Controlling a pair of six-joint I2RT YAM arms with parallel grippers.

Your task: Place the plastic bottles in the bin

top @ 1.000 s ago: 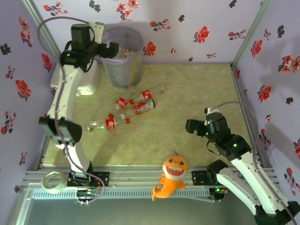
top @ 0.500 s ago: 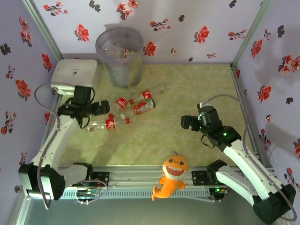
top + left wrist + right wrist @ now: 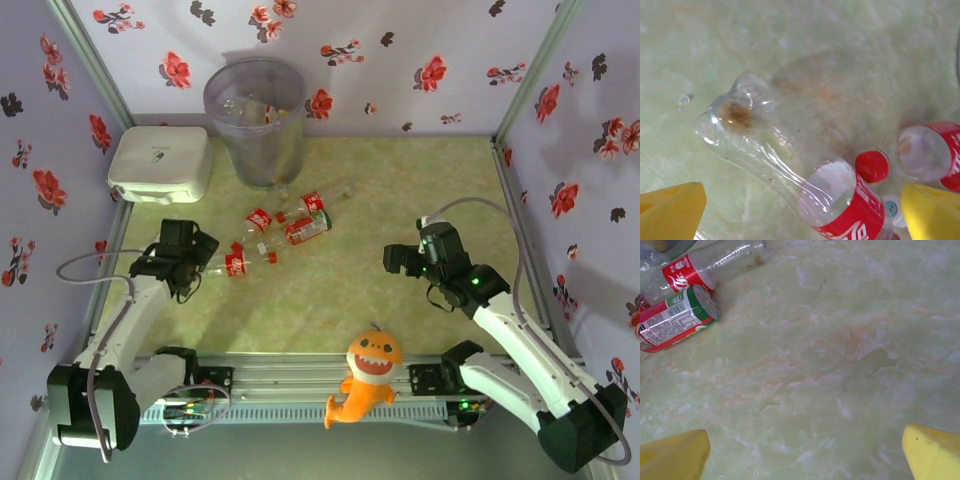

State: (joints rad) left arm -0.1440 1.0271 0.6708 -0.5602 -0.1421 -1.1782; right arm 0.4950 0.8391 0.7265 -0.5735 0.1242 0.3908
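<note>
We see the left claw [image 3: 202,262] released, its yellow fingers [image 3: 670,210] spread wide to either side of a clear plastic bottle with a red label [image 3: 790,165] lying on the pale green bench [image 3: 400,190]. More red-labelled bottles [image 3: 290,222] lie near the translucent grey round bin [image 3: 262,150]. The right claw [image 3: 402,262] hangs released over the bench, well apart from them.

The bin [image 3: 262,160], translucent grey and tapered, stands upright at the far side of the counter [image 3: 400,200] with clear bottles [image 3: 248,107] inside. Just before it, several red-labelled bottles [image 3: 236,264] lie on their sides in a loose cluster, the nearest dented.
</note>
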